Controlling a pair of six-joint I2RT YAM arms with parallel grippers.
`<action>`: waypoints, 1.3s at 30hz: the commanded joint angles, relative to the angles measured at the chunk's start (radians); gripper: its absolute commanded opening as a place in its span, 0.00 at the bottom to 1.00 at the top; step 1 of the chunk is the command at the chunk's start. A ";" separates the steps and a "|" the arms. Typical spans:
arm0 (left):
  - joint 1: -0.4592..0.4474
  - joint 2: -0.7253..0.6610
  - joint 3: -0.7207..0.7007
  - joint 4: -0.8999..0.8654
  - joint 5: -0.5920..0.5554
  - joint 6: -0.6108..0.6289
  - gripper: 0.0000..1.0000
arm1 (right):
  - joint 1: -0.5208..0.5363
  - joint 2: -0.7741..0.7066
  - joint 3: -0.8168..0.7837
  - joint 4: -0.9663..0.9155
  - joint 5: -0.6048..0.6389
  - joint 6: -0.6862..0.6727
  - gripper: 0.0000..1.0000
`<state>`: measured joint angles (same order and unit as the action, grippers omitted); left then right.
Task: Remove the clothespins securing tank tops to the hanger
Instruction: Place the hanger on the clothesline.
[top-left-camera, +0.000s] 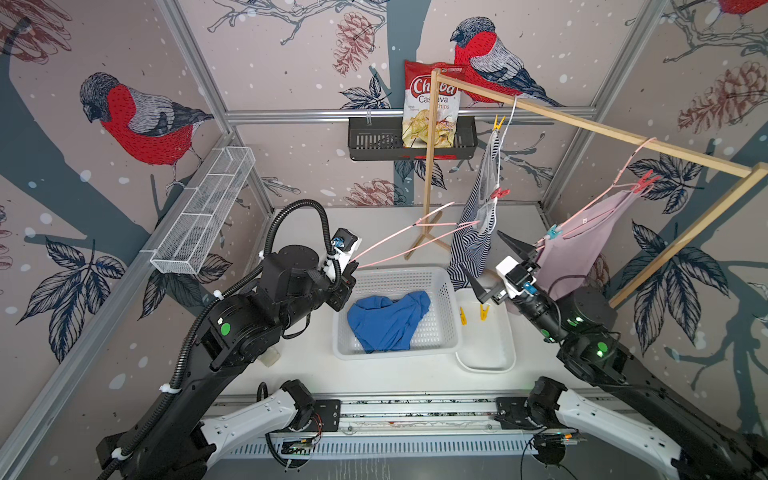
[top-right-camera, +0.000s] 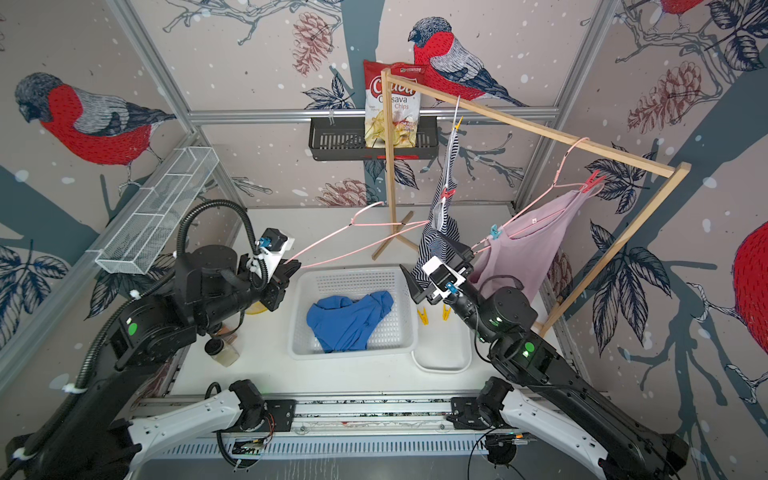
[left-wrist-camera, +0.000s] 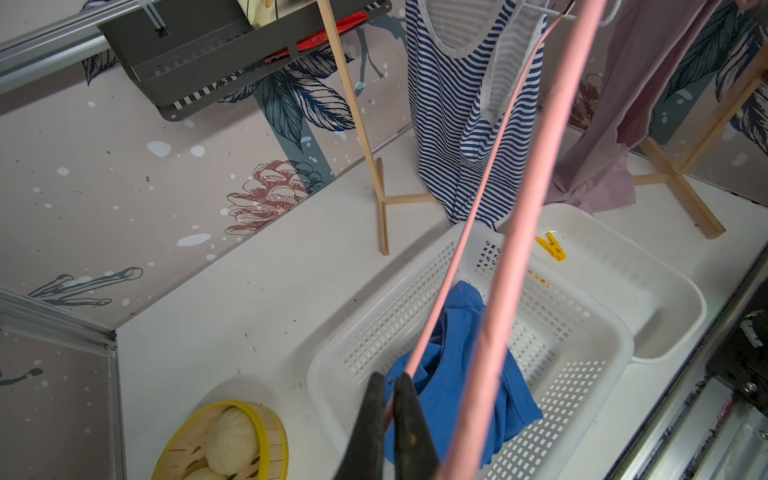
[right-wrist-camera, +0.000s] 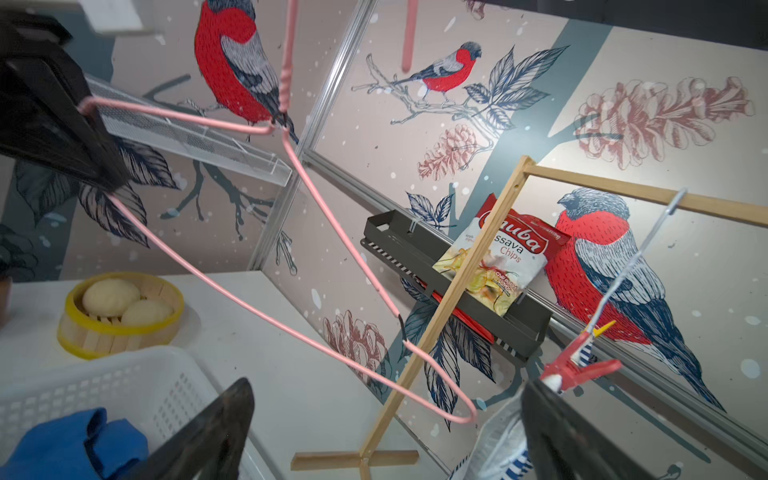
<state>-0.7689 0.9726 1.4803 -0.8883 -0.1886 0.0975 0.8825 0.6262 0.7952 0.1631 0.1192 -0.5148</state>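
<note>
The left gripper (left-wrist-camera: 390, 386) is clenched on one corner of a bare pink wire hanger (left-wrist-camera: 519, 257), with the wire pinched right between its black fingers (left-wrist-camera: 409, 424). The right gripper (top-left-camera: 479, 249) has let go completely. Its fingers (right-wrist-camera: 216, 428) are spread wide, and the hanger's far corner sits in the gap between them, closer to one finger. It doesn't look like it touches either.

The blue tank top (top-left-camera: 386, 324) is off its hanger. It's plain blue and lies crumpled in a white basket (top-left-camera: 397, 272) right below the left fingers.

The striped top (left-wrist-camera: 444, 124) has dark and white stripes and hangs limp from the wooden rack (top-left-camera: 582, 124), just past the right fingertips. A red peg (top-left-camera: 500, 193) grips it a little above those fingertips, and in the right wrist view that peg sits just off one finger's tip. A yellow peg (top-left-camera: 498, 123) is higher up, near the rack's bar.

The pale mauve top (top-left-camera: 582, 241) hangs on its own pink hanger, off to the side of the right fingers. A teal peg (top-left-camera: 554, 233) pins its near shoulder, close to the upper right finger. Another red peg (top-left-camera: 645, 181) holds the far shoulder, well away.

Two loose yellow pegs (top-left-camera: 462, 316) (top-left-camera: 483, 311) lie side by side in a white tray (top-left-camera: 486, 361) under the open right fingers.
</note>
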 joint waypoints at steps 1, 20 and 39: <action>0.001 0.076 0.094 -0.038 -0.102 -0.006 0.00 | -0.001 -0.042 0.006 -0.030 0.000 0.151 1.00; 0.101 0.837 0.979 -0.034 -0.060 -0.105 0.00 | 0.000 0.025 0.045 -0.193 0.188 0.487 1.00; 0.143 1.085 1.009 0.352 0.004 -0.208 0.00 | -0.001 -0.034 -0.008 -0.216 0.240 0.556 1.00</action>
<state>-0.6292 2.0369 2.4783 -0.6128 -0.2050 -0.0814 0.8825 0.5900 0.7792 -0.0471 0.3359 0.0288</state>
